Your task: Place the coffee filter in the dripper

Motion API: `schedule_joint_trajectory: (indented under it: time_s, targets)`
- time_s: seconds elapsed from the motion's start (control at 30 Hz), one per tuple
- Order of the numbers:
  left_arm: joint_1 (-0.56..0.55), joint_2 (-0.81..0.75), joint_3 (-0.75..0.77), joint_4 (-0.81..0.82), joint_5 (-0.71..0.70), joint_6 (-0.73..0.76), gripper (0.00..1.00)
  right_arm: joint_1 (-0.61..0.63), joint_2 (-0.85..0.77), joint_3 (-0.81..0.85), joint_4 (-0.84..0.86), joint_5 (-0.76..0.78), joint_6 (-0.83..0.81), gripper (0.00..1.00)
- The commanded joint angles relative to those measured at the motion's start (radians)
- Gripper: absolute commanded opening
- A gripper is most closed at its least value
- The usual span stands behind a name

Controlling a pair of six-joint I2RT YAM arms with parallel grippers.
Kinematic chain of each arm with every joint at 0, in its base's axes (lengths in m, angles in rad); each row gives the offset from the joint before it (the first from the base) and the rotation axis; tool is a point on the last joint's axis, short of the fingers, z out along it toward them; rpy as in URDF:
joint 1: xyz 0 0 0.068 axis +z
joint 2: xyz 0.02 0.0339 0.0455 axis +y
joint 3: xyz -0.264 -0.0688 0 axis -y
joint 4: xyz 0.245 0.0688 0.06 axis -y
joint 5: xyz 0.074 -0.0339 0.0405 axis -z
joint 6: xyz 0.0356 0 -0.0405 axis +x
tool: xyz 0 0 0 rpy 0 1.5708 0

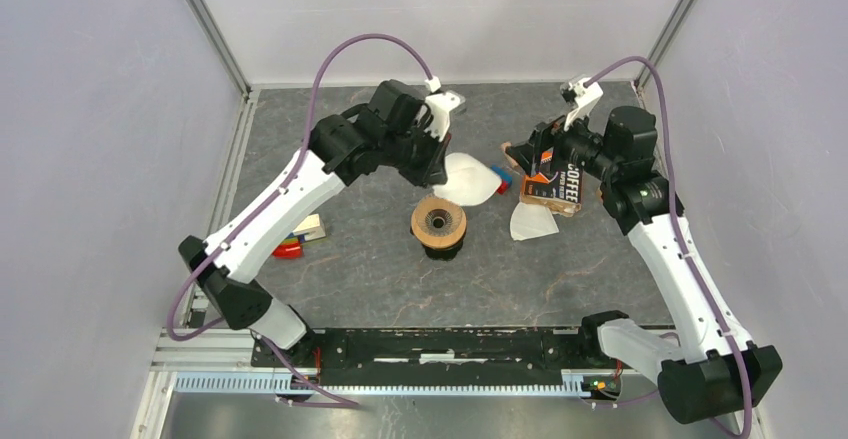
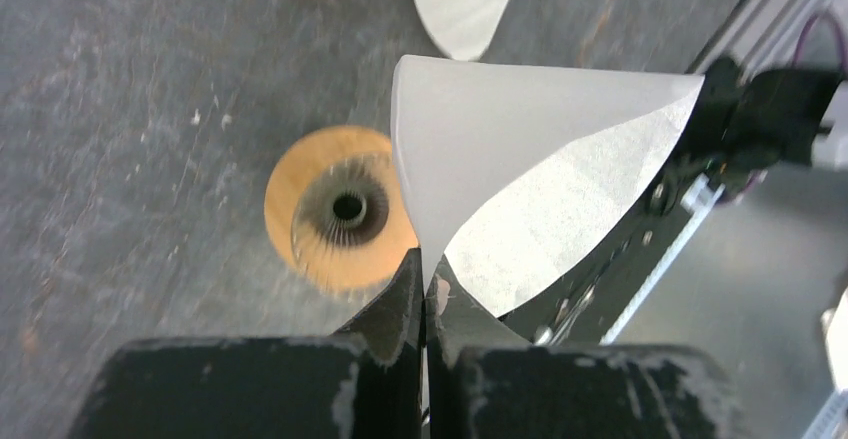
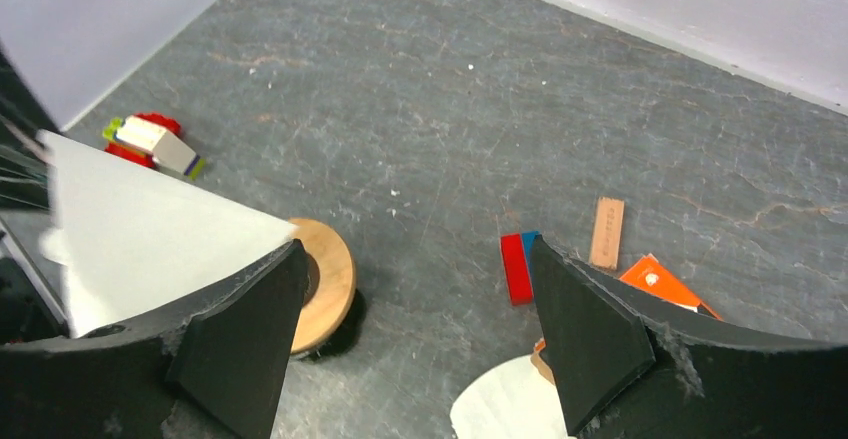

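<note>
Table (image 1: 380, 279): a dark grey stone-patterned top is carrying everything, with pale walls rising around it.
Left blocks (image 1: 298, 237): a small red, white and green cluster is lying near the left arm, well apart from the dripper.
Dripper (image 1: 438, 221): it is standing upright near the middle of the table, its wooden ring and ribbed centre hole facing up, with nothing sitting in it.
Flat filter (image 1: 530, 222): a folded white fan is lying flat on the table to the right of the dripper, just in front of the bag.
Left gripper (image 2: 425, 281): its fingers are pressing together on the narrow end of the filter.
Filter (image 2: 500, 149): it is hanging in the left gripper with its wide end pointing away from the fingers. From above it is sitting just beyond and to the right of the dripper, not inside it.
Bag (image 1: 560, 187): a brown and orange coffee bag is lying under the right arm's wrist.
Right gripper (image 3: 417, 289): its fingers are standing wide apart and holding nothing, facing the filter and the dripper.
Red and blue blocks (image 3: 518, 264): they are lying side by side on the table between the filter and the bag.
Stick (image 3: 606, 231): a short wooden piece is lying just beside those blocks.
</note>
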Motion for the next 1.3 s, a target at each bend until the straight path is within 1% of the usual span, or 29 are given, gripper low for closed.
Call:
schedule_joint_trajectory:
  time_s: [0.0, 0.13, 0.3, 0.43, 0.5, 0.63, 0.73, 0.77, 0.87, 1.1, 1.27]
  targets:
    - [0.007, -0.056, 0.001, -0.246, 0.035, 0.188, 0.02, 0.001, -0.048, -0.038, 0.012, -0.032, -0.096, 0.88]
    - [0.028, -0.042, -0.013, -0.299, 0.081, 0.183, 0.02, 0.001, -0.054, -0.042, 0.002, -0.023, -0.098, 0.88]
    - [0.093, 0.004, -0.003, -0.364, 0.182, 0.167, 0.02, 0.000, -0.070, -0.065, -0.012, 0.021, -0.144, 0.88]
    - [0.119, 0.030, -0.037, -0.373, 0.262, 0.152, 0.02, 0.001, -0.080, -0.083, -0.004, 0.039, -0.150, 0.88]
    - [0.124, 0.049, -0.051, -0.373, 0.277, 0.151, 0.02, 0.001, -0.080, -0.091, 0.003, 0.039, -0.146, 0.88]
    - [0.138, 0.094, -0.033, -0.374, 0.252, 0.151, 0.02, 0.002, -0.068, -0.090, 0.005, 0.026, -0.139, 0.88]
    - [0.162, 0.128, -0.028, -0.358, 0.268, 0.152, 0.02, 0.000, -0.063, -0.089, 0.008, 0.014, -0.134, 0.88]
    - [0.169, 0.137, -0.023, -0.352, 0.268, 0.122, 0.02, 0.002, -0.062, -0.090, 0.012, 0.009, -0.133, 0.88]
    - [0.179, 0.159, -0.022, -0.329, 0.261, 0.119, 0.02, 0.001, -0.060, -0.096, 0.028, -0.015, -0.125, 0.89]
    - [0.177, 0.128, -0.117, -0.222, 0.237, 0.119, 0.02, 0.012, -0.027, -0.104, 0.055, -0.112, -0.127, 0.88]
    - [0.173, 0.080, -0.202, -0.132, 0.175, 0.125, 0.02, 0.072, -0.024, -0.145, 0.090, -0.131, -0.162, 0.88]
